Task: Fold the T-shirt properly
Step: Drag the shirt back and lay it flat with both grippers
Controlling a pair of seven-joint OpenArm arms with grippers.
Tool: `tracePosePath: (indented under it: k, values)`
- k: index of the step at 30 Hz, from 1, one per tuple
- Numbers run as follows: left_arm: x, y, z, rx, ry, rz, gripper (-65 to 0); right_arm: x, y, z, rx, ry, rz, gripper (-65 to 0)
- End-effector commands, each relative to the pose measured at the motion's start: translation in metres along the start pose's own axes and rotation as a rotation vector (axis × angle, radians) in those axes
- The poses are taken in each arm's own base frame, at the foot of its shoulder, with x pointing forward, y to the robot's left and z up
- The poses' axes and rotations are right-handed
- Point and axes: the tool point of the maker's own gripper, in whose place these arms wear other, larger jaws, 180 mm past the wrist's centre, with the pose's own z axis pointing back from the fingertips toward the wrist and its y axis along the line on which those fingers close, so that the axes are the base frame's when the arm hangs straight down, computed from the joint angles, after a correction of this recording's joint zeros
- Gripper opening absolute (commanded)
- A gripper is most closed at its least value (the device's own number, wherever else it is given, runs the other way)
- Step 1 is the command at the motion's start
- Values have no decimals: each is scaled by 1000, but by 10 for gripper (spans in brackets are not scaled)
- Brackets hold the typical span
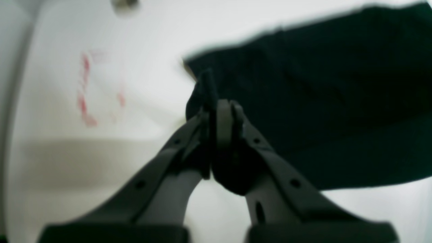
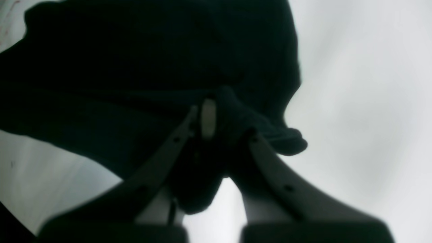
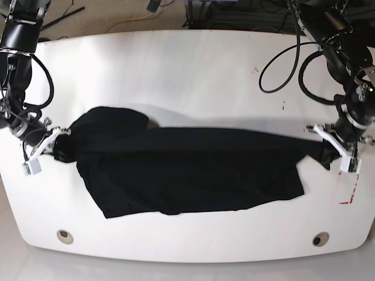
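Observation:
The black T-shirt (image 3: 187, 170) lies stretched across the white table (image 3: 193, 70), pulled taut between both arms, with its upper edge lifted. My left gripper (image 3: 329, 151), on the right of the base view, is shut on the T-shirt's right end; in the left wrist view the gripper (image 1: 216, 111) pinches black cloth (image 1: 320, 101). My right gripper (image 3: 58, 146), on the left of the base view, is shut on the T-shirt's left end; the right wrist view shows the gripper (image 2: 216, 114) closed on bunched cloth (image 2: 152, 60). No purple-blue neck patch shows.
Red marks (image 3: 350, 196) sit on the table near its right edge, also in the left wrist view (image 1: 84, 94). Two round holes (image 3: 65, 236) (image 3: 319, 239) lie near the front edge. Cables (image 3: 281, 64) hang at the back right.

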Motion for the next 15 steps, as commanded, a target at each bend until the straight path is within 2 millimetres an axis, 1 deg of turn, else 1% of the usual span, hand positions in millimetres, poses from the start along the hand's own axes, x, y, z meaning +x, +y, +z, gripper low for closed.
tracePosePath:
  k: [1, 2, 4, 7, 10, 12, 15]
  values:
    - [5, 5, 7, 15, -37, -2, -647, 10, -1, 11, -12, -50, 15, -650]
    - [-4, 6, 8, 17, -15, 3, -647, 0, -1, 11, -13, -37, -5, -650]
    - [-19, 5, 10, 16, 22, 7, -647, -15, -1, 11, -13, -17, -31, -650]
    - [-48, 5, 16, 19, 98, 11, -647, -46, -1, 15, -22, 24, -85, -650]
    - [-79, 9, 27, 34, 174, 30, -647, -69, 6, 17, -15, 43, -126, -650]
    - [-102, 10, 37, 43, 233, 42, -647, -90, 13, 18, -8, 70, -161, -650]
    - [-128, 14, 51, 61, 300, 55, -647, -110, 18, 22, -9, 100, -189, -650]
